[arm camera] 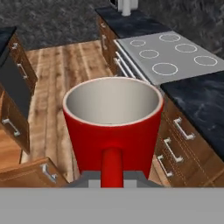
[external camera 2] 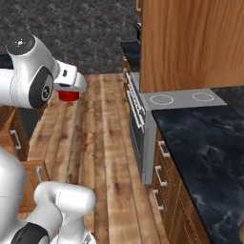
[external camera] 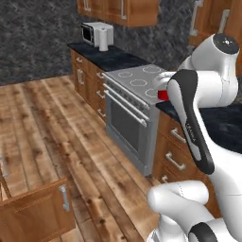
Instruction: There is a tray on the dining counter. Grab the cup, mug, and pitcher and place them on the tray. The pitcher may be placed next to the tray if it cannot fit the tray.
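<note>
The mug (arm camera: 113, 127) is red with a white inside, and in the hand view it stands upright close in front of the camera, its handle turned toward me. My gripper (external camera 2: 71, 88) is shut on the mug (external camera 2: 69, 95) and holds it in the air above the wooden floor, left of the stove. In the left base view a small red patch of the mug (external camera: 163, 95) shows behind my forearm. The fingertips show on either side of the mug's handle. The tray, the cup and the pitcher are out of view.
A stove (external camera: 137, 82) with a grey cooktop (arm camera: 170, 54) stands between black marbled counters (external camera 2: 205, 143) over wooden drawers. A microwave (external camera: 92, 33) sits at the far end. A dark-topped cabinet (arm camera: 11, 83) stands across the aisle, and a wooden cabinet door (external camera: 38, 212) juts out low.
</note>
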